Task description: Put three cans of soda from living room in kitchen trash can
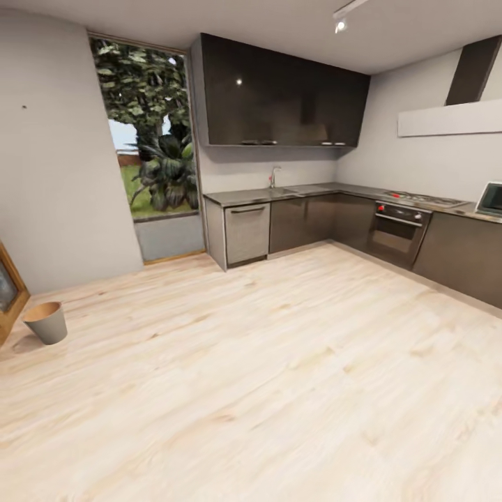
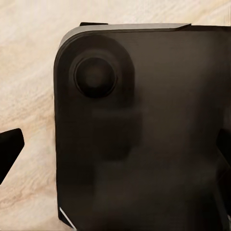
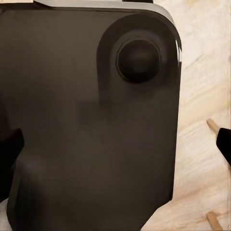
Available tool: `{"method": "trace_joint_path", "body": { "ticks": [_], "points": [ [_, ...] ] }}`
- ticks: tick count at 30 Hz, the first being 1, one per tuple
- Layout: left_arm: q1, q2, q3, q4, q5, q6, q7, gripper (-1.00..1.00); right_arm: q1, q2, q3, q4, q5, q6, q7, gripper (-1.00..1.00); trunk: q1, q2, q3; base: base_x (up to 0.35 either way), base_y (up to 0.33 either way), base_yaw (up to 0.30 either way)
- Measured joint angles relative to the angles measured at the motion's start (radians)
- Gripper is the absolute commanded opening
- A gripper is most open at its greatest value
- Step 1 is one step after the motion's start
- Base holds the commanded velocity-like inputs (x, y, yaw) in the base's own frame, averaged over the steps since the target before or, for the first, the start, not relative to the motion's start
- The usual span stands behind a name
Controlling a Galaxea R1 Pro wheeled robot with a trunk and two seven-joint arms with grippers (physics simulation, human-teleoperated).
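In kitchen, no cans in sight — bin (image 1: 46, 322) far left on floor. Gripper state: can't tell. Next: find the cans.

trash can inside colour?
Copper-brown inside, grey-brown outer wall; the trash can shows best in the head view, on the wood floor.

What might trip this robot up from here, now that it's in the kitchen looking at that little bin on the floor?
1. The trash can is small and stands at the far left edge of the head view, beside a wood-framed door; turning toward it, the robot might bump either.
2. No soda can shows in any picture, and each wrist camera looks down on the robot's own dark base, so whether anything is being carried cannot be told.
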State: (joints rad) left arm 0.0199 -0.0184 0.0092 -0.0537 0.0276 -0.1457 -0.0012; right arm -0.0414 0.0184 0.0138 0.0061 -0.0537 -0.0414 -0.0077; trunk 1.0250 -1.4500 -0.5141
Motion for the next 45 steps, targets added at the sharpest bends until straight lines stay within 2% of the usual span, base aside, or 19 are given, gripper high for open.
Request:
{"method": "trace_joint_path", "body": {
  "ticks": [31, 37, 45],
  "points": [
    [0.000, 0.000, 0.001, 0.000, 0.002, 0.000, 0.004, 1.00, 0.000, 0.001, 0.000, 0.000, 0.000, 0.000, 0.000, 1.00, 0.000, 0.000, -0.030, 0.259, -0.240, 0.228],
    [0.000, -0.001, 0.004, 0.000, 0.002, 0.001, 0.008, 1.00, 0.000, 0.000, 0.000, 0.000, 0.000, 0.001, 0.000, 1.00, 0.000, 0.000, -0.036, 0.169, -0.062, 0.212],
    [0.000, -0.003, 0.003, 0.000, 0.002, 0.002, 0.010, 1.00, 0.000, 0.000, 0.000, 0.000, 0.000, 0.002, 0.000, 1.00, 0.000, 0.000, -0.038, 0.012, -0.003, 0.031]
  ]
}}
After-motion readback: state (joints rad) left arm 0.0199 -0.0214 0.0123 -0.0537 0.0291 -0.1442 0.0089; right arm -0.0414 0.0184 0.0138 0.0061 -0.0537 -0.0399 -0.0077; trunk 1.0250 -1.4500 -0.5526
